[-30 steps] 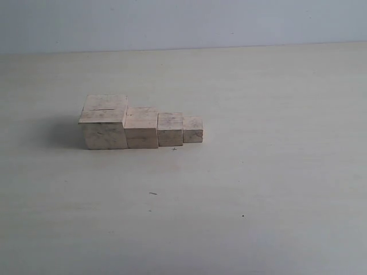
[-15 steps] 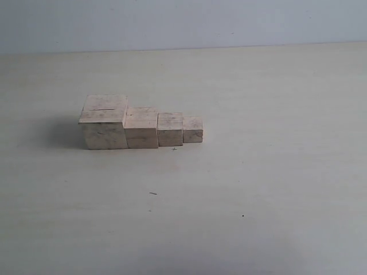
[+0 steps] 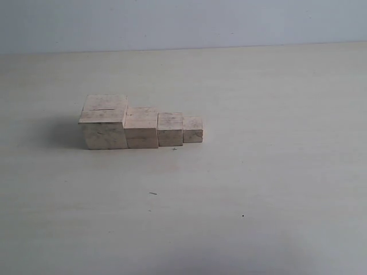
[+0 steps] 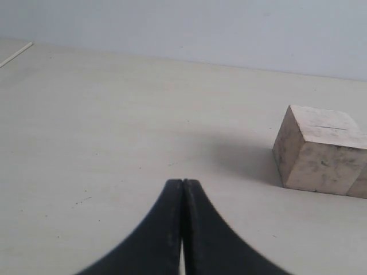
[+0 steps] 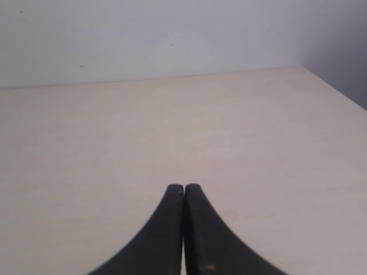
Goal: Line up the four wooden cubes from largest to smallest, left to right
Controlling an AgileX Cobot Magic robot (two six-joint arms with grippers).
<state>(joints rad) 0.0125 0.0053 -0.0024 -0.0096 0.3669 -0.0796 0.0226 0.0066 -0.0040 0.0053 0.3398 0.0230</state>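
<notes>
Four pale wooden cubes stand touching in a row on the table in the exterior view: the largest cube [image 3: 104, 122] at the left, then a smaller one [image 3: 141, 128], a third [image 3: 170, 129], and the smallest [image 3: 192, 130] at the right. Neither arm shows in that view. In the left wrist view my left gripper [image 4: 182, 182] is shut with nothing in it, well short of the largest cube [image 4: 320, 150]. My right gripper [image 5: 184, 187] is shut and empty over bare table, with no cube in its view.
The pale table [image 3: 258, 172] spreads around the row. Its far edge meets a light blue-grey wall [image 3: 183, 23]. A corner of the table [image 5: 301, 67] shows in the right wrist view.
</notes>
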